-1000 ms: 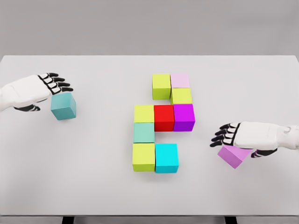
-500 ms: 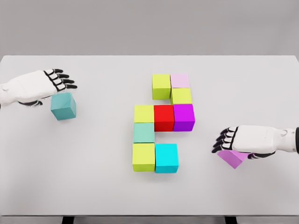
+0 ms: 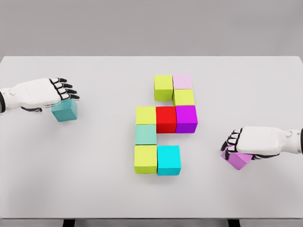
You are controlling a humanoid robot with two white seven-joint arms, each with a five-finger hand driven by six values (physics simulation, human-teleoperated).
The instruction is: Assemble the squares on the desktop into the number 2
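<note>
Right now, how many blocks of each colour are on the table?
Yellow-green blocks: 4
Teal blocks: 2
Pink block: 1
Red block: 1
Purple block: 1
Bright blue block: 1
Violet block: 1
Total: 11

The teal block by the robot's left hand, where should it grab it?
Probably from above, pinching two opposite flat sides. The teal block is a plain cube sitting flat on the table, well apart from the other blocks, so its sides are free. The left hand is over its top, fingers reaching across to its right side.
</note>
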